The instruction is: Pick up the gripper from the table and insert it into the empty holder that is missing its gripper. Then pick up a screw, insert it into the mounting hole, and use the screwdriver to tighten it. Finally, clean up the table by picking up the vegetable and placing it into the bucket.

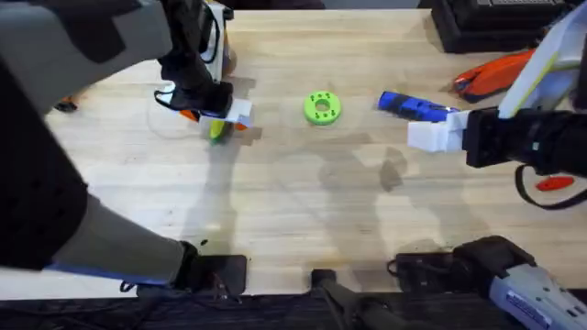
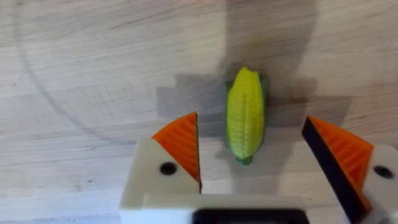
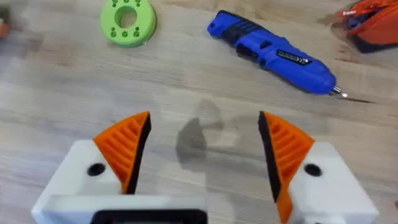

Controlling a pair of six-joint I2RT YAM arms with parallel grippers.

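My left gripper [image 2: 252,158] is spread wide, orange ribbed pads [image 2: 181,142] apart, directly over the toy corn cob [image 2: 245,114]. The cob lies on the wooden table [image 2: 81,74] in the gap between my two fingers, touching neither pad, its long axis running away from the wrist. In the overhead view this gripper [image 1: 220,117] sits at the table's far left.

My right gripper [image 3: 202,149] is also spread open, gripping nothing, above bare wood. Beyond its fingertips lies the blue electric screwdriver [image 3: 273,53], on its side. The green disc with holes [image 3: 128,22] lies farther off, beyond my left-hand finger.
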